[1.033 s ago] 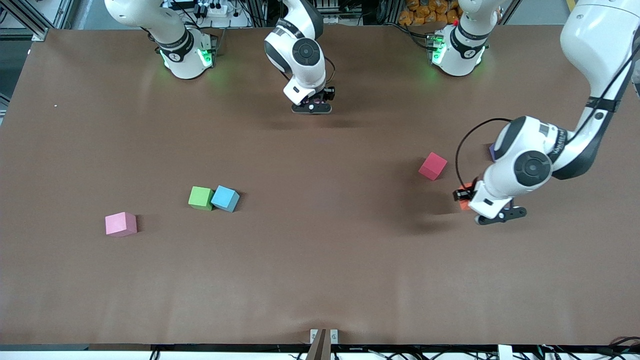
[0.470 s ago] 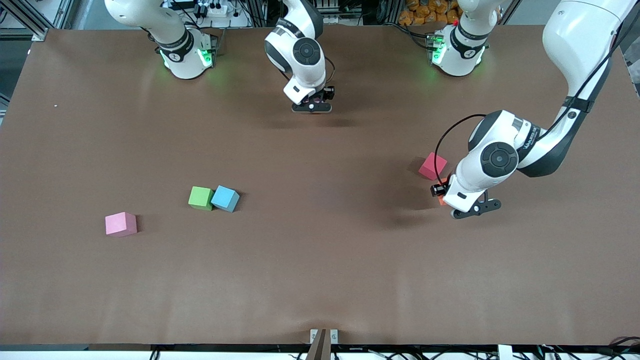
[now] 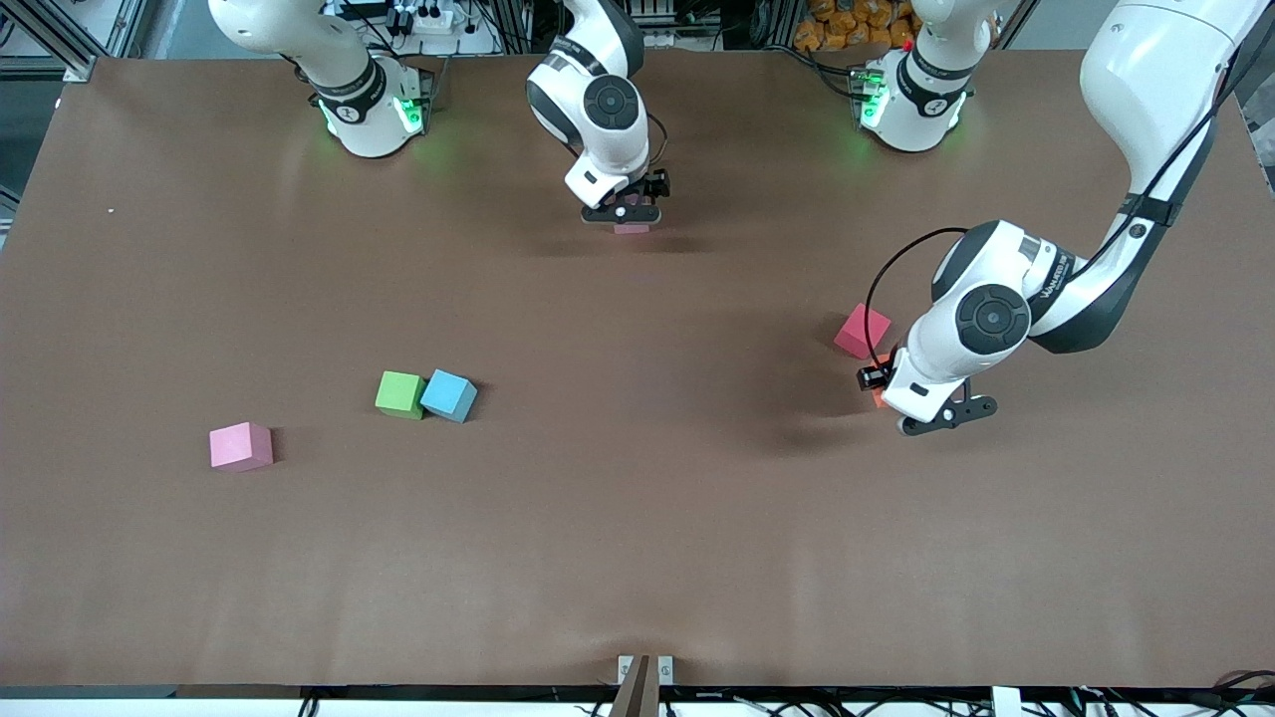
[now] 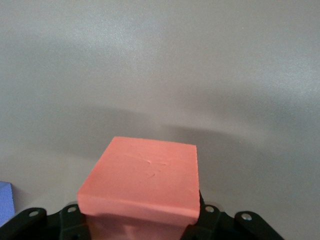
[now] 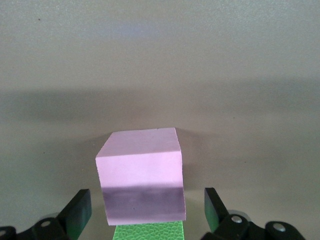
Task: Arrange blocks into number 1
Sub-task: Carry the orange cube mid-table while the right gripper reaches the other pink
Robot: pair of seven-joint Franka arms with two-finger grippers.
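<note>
Table [image 3: 637,558]: brown surface, no containers on it; loose foam cubes only.

Left gripper [image 3: 931,418]: over the table toward the left arm's end, just beside the red block [image 3: 863,331]. Clamped on the orange block [image 4: 142,185], whose top face fills the left wrist view; only a sliver of orange [image 3: 880,398] visible from the front. Corner of a blue-violet cube [image 4: 6,202] at the edge of the left wrist view; colour not certain.

Right gripper [image 3: 623,212]: low over the table, near the robots' bases. Fingers [image 5: 77,212] spread wide, standing clear of a light purple block [image 5: 142,172] resting on the table between them; the same block [image 3: 631,228] peeps out under the gripper in the front view.

Green block [image 3: 400,394] and blue block [image 3: 448,396]: side by side, touching, toward the right arm's end.

Pink block [image 3: 240,445]: alone, nearer the front camera than the green and blue pair, closer to the right arm's end.
</note>
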